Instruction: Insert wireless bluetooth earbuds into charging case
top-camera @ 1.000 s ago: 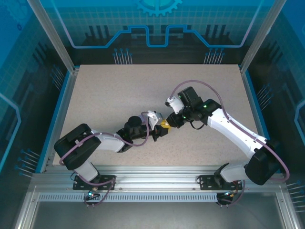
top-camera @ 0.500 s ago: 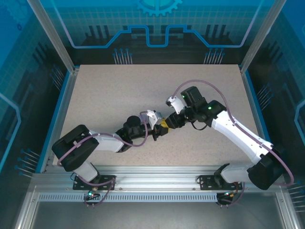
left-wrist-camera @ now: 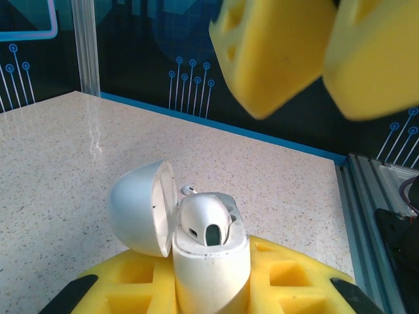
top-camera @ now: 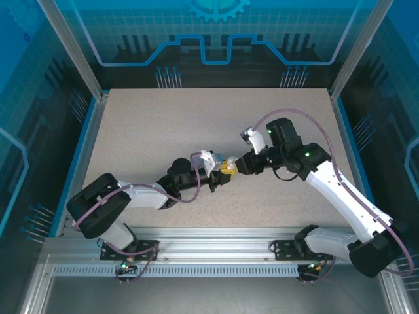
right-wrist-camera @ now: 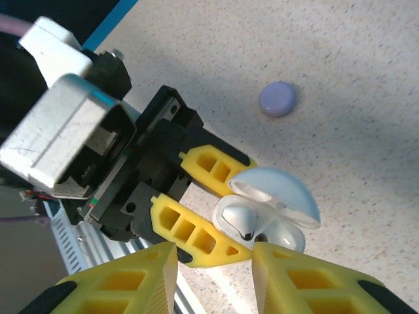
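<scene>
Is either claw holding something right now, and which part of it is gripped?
The left claw grips the white charging case by its lower body, lid hinged open. The right claw holds nothing; its jaws stand apart near the case.

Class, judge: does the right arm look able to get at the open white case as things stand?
Probably yes. The right gripper hovers close to the white case, jaws apart, with nothing in between; the left gripper clamps only its base, leaving the open top free.

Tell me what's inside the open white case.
A white earbud sits in the case; its walls hide the bud's stem and the pocket floor.
</scene>
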Controlling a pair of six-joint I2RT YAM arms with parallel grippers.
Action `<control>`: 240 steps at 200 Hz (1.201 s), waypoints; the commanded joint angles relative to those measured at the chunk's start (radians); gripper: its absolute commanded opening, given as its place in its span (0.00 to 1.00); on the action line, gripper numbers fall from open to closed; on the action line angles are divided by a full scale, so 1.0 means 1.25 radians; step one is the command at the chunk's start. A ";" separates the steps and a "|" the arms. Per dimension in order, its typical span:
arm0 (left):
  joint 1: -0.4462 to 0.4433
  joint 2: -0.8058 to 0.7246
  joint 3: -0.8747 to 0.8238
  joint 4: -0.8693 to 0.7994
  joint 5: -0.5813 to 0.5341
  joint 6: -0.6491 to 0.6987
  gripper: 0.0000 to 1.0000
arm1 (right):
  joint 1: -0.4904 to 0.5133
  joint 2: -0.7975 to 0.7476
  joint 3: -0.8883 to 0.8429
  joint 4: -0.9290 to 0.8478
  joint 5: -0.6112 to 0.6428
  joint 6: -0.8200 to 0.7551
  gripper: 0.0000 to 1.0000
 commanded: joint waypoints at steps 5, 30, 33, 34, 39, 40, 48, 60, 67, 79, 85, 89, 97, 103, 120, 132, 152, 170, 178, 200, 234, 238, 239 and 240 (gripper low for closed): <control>-0.007 -0.028 0.013 -0.005 0.019 0.021 0.13 | -0.039 -0.031 -0.039 0.027 -0.040 0.049 0.36; -0.007 -0.034 0.019 -0.033 -0.002 0.028 0.12 | -0.091 -0.041 -0.045 -0.010 -0.019 0.086 0.36; -0.007 -0.033 0.020 -0.038 -0.004 0.030 0.12 | -0.103 -0.040 -0.045 -0.021 -0.021 0.089 0.36; -0.007 -0.033 0.020 -0.039 -0.003 0.031 0.13 | -0.103 -0.040 -0.045 -0.021 -0.021 0.089 0.36; -0.007 -0.034 0.020 -0.042 -0.003 0.035 0.12 | -0.115 -0.040 -0.047 -0.031 -0.023 0.090 0.36; -0.008 -0.034 0.020 -0.043 -0.003 0.035 0.12 | -0.117 -0.040 -0.048 -0.033 -0.023 0.091 0.36; -0.007 -0.032 0.020 -0.043 -0.006 0.037 0.12 | -0.138 -0.041 -0.051 -0.048 -0.024 0.095 0.36; -0.008 -0.031 0.019 -0.044 -0.007 0.038 0.12 | -0.166 -0.044 -0.060 -0.062 -0.027 0.096 0.35; -0.007 -0.031 0.019 -0.045 -0.005 0.038 0.12 | -0.187 -0.044 -0.066 -0.069 -0.029 0.099 0.36; -0.007 -0.035 0.018 -0.050 -0.007 0.036 0.12 | -0.219 -0.039 -0.073 -0.077 -0.037 0.107 0.36; -0.007 -0.036 0.018 -0.055 -0.008 0.037 0.12 | -0.235 -0.033 -0.077 -0.079 -0.042 0.108 0.36; -0.007 -0.037 0.018 -0.058 -0.008 0.039 0.12 | -0.245 -0.029 -0.078 -0.082 -0.046 0.110 0.36; -0.007 -0.040 0.017 -0.065 -0.009 0.042 0.12 | -0.262 -0.016 -0.082 -0.090 -0.047 0.112 0.36; -0.007 -0.042 0.015 -0.069 -0.012 0.045 0.12 | -0.275 -0.005 -0.083 -0.095 -0.045 0.113 0.36; -0.007 -0.048 0.013 -0.087 -0.025 0.053 0.12 | -0.307 0.026 -0.085 -0.108 -0.044 0.109 0.36; -0.007 -0.055 0.013 -0.104 -0.031 0.057 0.12 | -0.326 0.049 -0.084 -0.115 -0.035 0.106 0.36; -0.007 -0.063 0.009 -0.120 -0.033 0.058 0.12 | -0.354 0.096 -0.073 -0.132 -0.022 0.096 0.38; -0.007 -0.062 0.009 -0.127 -0.035 0.063 0.12 | -0.365 0.148 -0.050 -0.161 0.012 0.075 0.37; -0.007 -0.063 0.008 -0.129 -0.037 0.064 0.12 | -0.367 0.172 -0.036 -0.176 0.037 0.066 0.37; -0.007 -0.058 0.009 -0.130 -0.039 0.064 0.12 | -0.369 0.234 -0.003 -0.208 0.119 0.052 0.37; -0.008 -0.051 0.008 -0.134 -0.041 0.064 0.12 | -0.373 0.340 0.056 -0.248 0.226 0.015 0.36; -0.008 -0.051 0.008 -0.134 -0.041 0.064 0.12 | -0.375 0.353 0.063 -0.255 0.244 0.008 0.36; -0.007 -0.050 0.007 -0.134 -0.042 0.064 0.12 | -0.376 0.356 0.066 -0.256 0.249 0.006 0.36; -0.007 -0.051 0.007 -0.135 -0.043 0.064 0.12 | -0.377 0.360 0.068 -0.257 0.253 0.005 0.36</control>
